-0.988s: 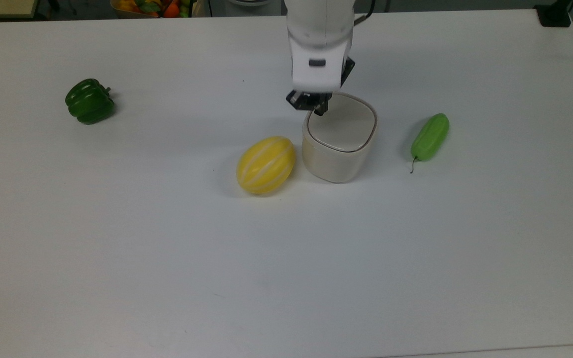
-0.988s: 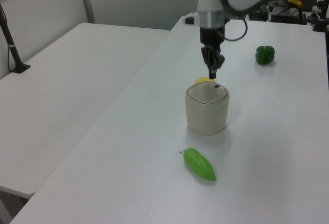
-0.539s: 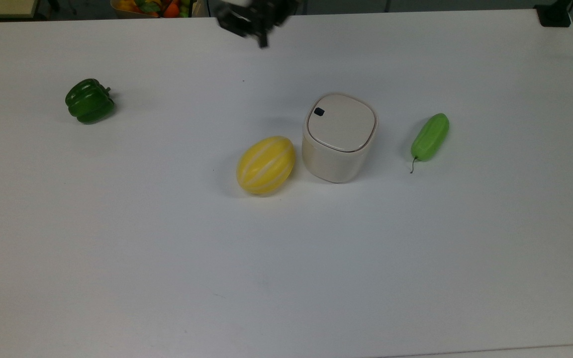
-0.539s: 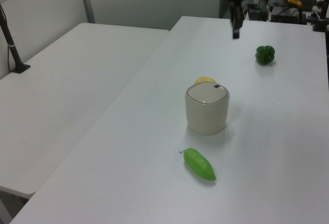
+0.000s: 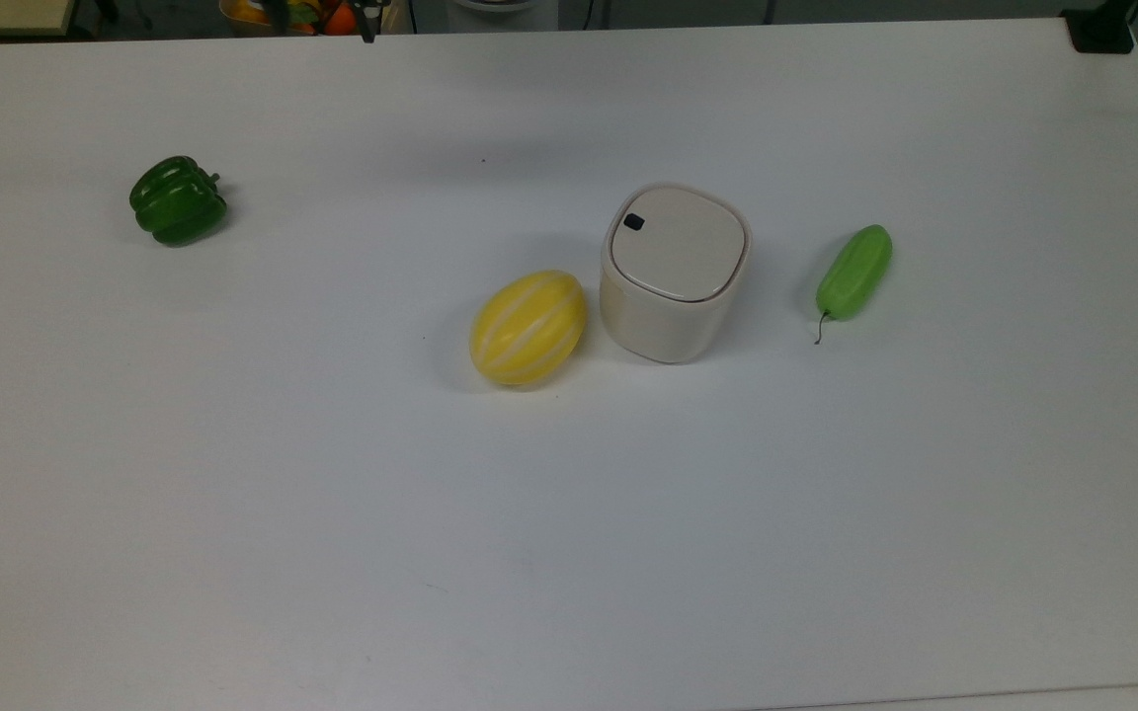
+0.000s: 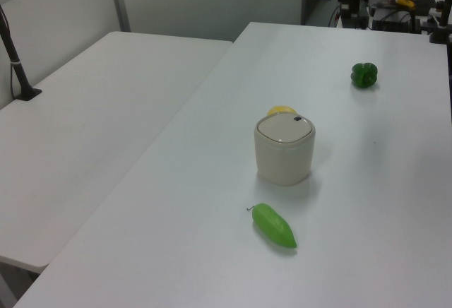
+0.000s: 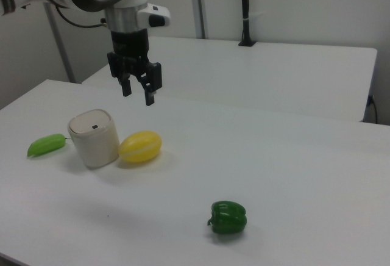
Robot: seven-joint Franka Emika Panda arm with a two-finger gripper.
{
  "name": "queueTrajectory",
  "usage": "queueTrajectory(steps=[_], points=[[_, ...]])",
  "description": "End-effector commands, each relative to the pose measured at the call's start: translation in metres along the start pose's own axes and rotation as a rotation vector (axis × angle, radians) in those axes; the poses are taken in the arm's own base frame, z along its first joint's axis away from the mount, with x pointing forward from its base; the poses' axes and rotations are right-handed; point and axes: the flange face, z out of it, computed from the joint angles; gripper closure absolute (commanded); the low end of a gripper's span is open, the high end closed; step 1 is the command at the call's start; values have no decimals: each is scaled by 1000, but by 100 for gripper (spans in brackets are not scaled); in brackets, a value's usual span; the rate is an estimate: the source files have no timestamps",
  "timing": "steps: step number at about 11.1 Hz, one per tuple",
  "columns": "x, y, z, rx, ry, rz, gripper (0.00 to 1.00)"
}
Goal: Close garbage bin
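Observation:
The cream-beige garbage bin (image 5: 663, 326) stands mid-table with its flat lid (image 5: 680, 242) lying down level on the rim. A small dark button (image 5: 634, 222) sits at one lid corner. The bin also shows in the left view (image 6: 284, 156) and in the right view (image 7: 93, 141). My gripper (image 7: 138, 94) hangs in the air above and behind the yellow melon, well clear of the bin. It is open, with nothing between its black fingers (image 7: 149, 97).
A yellow striped melon (image 5: 528, 326) lies beside the bin on the top view's left. A light green cucumber-like vegetable (image 5: 854, 270) lies on the top view's right. A dark green bell pepper (image 5: 178, 200) sits far off at the top view's left.
The gripper has lifted off the lid's button corner and gone up and toward the top view's upper left, out of that frame. The lid stays flat.

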Motion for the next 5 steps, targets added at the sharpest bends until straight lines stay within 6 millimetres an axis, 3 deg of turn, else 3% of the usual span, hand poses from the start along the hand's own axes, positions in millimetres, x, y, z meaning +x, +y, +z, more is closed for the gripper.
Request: queueTrajectory(steps=[1,5], points=[[-17,6,-17,-9,17,42,0],[-22,9,-15,-9,-24,53,0]])
